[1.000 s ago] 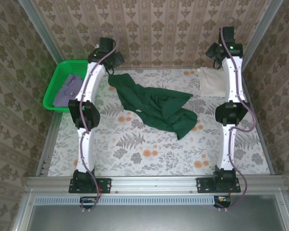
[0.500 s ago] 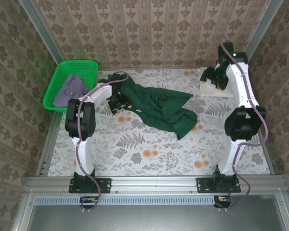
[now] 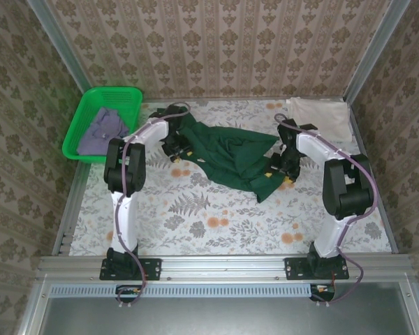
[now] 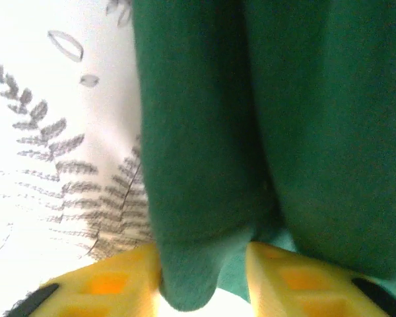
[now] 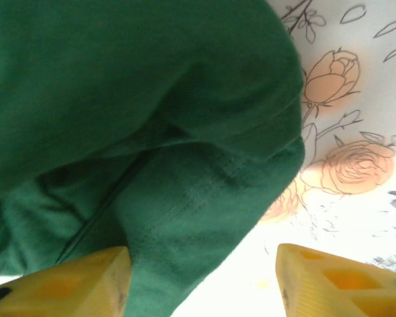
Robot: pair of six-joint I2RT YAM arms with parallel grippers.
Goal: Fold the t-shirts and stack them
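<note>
Dark green t-shirt (image 3: 227, 153) crumpled, centre; cream t-shirt (image 3: 322, 116) flat, far right; lavender t-shirt (image 3: 101, 130) in basket (image 3: 73, 130)

The left arm (image 3: 123, 209) and the right arm (image 3: 329, 234) are built alike: rounded white link shells are joined by bulky black joint housings, and each is carried on a black base plate (image 3: 129, 266). A thin greyish-purple cable (image 3: 132, 230) is looped loosely along each arm. The fingers (image 4: 105, 290) of the left gripper (image 4: 203, 274) and those of the right gripper (image 5: 203, 271) are moulded in yellow plastic, with shallow recessed pockets and black marks at the outer edges.
</note>
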